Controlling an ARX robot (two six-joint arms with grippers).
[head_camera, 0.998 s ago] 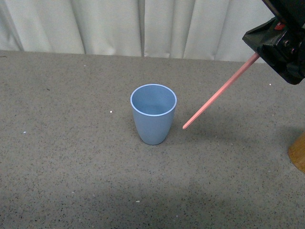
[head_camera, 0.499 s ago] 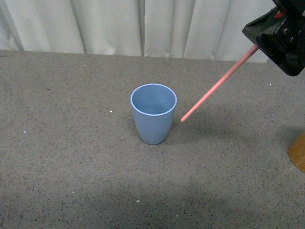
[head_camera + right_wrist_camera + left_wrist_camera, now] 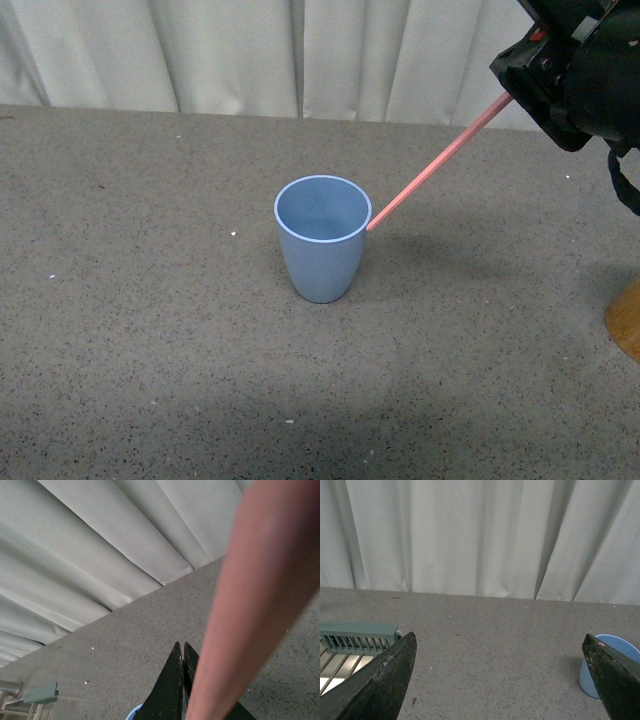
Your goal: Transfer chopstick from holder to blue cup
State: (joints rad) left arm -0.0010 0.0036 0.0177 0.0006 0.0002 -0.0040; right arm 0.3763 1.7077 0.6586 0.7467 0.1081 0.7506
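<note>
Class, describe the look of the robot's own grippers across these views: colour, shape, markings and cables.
The right gripper is a blocky black housing with a small red marking and a black cable loop beside it. The left gripper shows two dark, rough-surfaced fingers, wedge-shaped with pale worn edges.

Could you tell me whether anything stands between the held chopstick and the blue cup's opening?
Nothing visible does. The chopstick, shut in the right gripper, slants down with its tip at the blue cup's rim; the mouth is open and the table around it bare.
</note>
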